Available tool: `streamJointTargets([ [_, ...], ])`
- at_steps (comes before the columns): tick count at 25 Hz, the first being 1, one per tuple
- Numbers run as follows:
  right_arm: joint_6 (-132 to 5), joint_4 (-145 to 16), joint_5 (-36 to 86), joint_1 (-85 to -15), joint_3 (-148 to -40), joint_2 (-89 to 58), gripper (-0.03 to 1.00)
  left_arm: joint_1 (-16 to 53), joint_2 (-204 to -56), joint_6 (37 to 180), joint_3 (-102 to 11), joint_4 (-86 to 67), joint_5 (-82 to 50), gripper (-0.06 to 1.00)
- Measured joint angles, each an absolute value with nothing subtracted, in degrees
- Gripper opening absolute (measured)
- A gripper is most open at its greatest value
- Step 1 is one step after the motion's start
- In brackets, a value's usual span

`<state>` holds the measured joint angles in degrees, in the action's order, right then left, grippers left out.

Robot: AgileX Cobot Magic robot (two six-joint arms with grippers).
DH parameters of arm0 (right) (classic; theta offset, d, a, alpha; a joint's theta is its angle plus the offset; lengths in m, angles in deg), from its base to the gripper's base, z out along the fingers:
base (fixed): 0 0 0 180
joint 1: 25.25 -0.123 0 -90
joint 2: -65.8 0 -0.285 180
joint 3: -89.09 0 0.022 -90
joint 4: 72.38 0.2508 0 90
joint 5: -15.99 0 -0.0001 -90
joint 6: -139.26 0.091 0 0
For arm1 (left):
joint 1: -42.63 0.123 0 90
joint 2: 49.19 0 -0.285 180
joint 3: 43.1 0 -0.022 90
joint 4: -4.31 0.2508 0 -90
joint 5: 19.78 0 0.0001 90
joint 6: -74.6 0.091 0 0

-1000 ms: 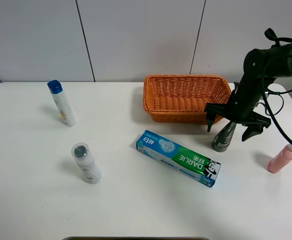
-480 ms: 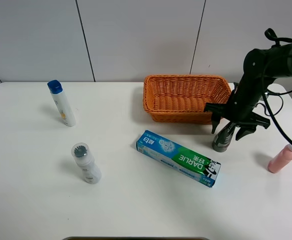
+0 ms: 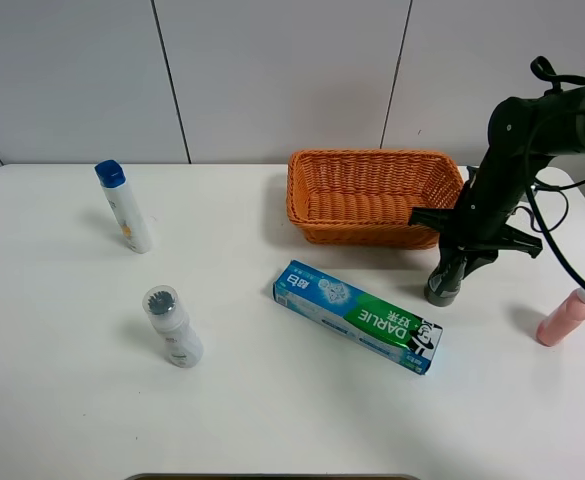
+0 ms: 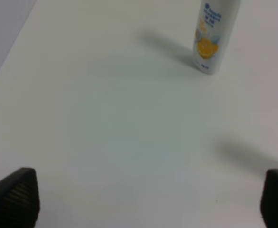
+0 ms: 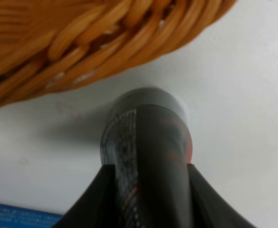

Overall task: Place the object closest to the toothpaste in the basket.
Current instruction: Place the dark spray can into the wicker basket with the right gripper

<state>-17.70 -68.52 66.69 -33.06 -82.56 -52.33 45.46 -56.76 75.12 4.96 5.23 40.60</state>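
The toothpaste box [image 3: 357, 316], blue and green, lies flat in the middle of the white table. A dark grey bottle [image 3: 446, 282] stands just right of it, in front of the orange wicker basket [image 3: 372, 196]. My right gripper [image 3: 461, 256] is shut on the upper part of this bottle, which still touches the table. In the right wrist view the bottle [image 5: 146, 142] sits between my fingers [image 5: 95, 199], with the basket wall [image 5: 81, 42] right behind it. My left gripper [image 4: 148, 199] is open and empty over bare table, outside the exterior high view.
A white bottle with a blue cap [image 3: 124, 206] stands at the far left and also shows in the left wrist view [image 4: 214, 35]. A white bottle with a grey cap [image 3: 172, 326] stands front left. A pink bottle [image 3: 564, 318] stands near the right edge.
My right gripper's jaws, spread on both sides of the dark bottle a second ago, have closed onto it. The bottle and the other objects have not moved.
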Motion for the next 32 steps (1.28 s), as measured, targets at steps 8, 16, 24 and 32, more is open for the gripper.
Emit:
streamJointTargets([
  [8,-18.10,-68.10,66.69,-33.06,-82.56,-52.33,0.32,45.46,-56.76,75.12,4.96,5.28,40.60,0.94],
  [16,-18.10,-68.10,66.69,-33.06,-82.56,-52.33,0.32,45.46,-56.76,75.12,4.96,5.28,40.60,0.94],
  [24,-18.65,-68.10,66.69,-33.06,-82.56,-52.33,0.32,45.46,-56.76,75.12,4.96,5.28,40.60,0.94],
  [32,-21.20,-68.10,66.81,-33.06,-82.49,-50.84,0.32,45.46,-56.76,75.12,4.96,5.28,40.60,0.94],
])
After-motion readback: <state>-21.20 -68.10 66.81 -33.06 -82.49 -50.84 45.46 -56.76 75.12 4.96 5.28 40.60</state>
